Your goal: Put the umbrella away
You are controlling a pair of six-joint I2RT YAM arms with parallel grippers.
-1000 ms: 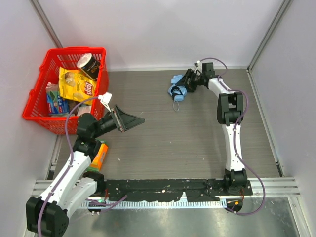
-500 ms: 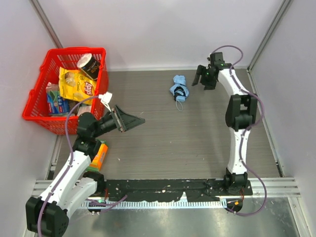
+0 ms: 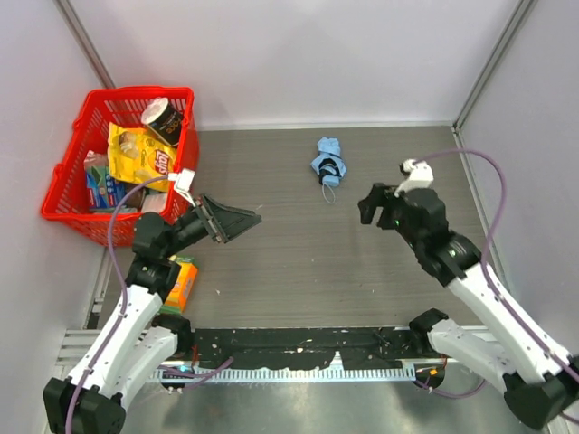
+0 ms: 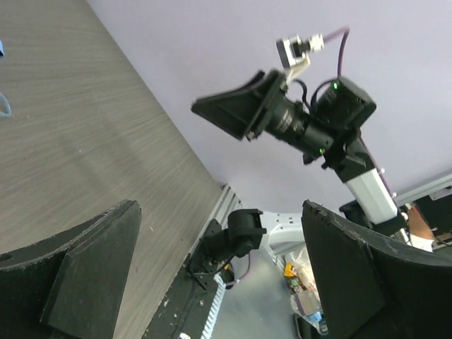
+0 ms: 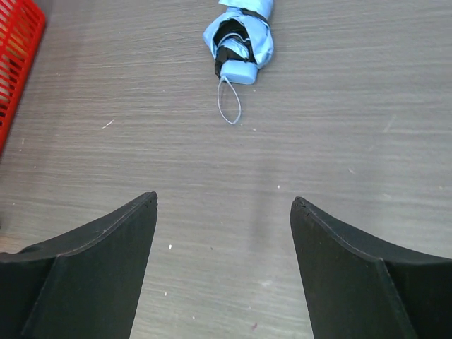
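Observation:
The umbrella (image 3: 327, 165) is a small folded bundle of light blue cloth with black parts, lying on the far middle of the table. In the right wrist view the umbrella (image 5: 240, 39) lies at the top, its thin strap loop (image 5: 228, 106) trailing toward me. My right gripper (image 3: 366, 206) is open and empty, a short way to the near right of the umbrella; in its own view the right gripper (image 5: 224, 201) stands over bare table. My left gripper (image 3: 246, 220) is open and empty at the left, pointing right, as its own view of the left gripper (image 4: 219, 205) shows.
A red basket (image 3: 118, 91) at the far left holds a yellow chip bag (image 3: 136, 155), a cup (image 3: 164, 117) and other packets. An orange pack (image 3: 184, 282) lies by the left arm. Walls close the table at the back and on both sides. A black rail (image 3: 308, 345) runs along the near edge.
My right gripper was at the umbrella, let it go, and pulled back toward the near right. The umbrella stays on the table, shifted slightly. The left arm has barely moved.

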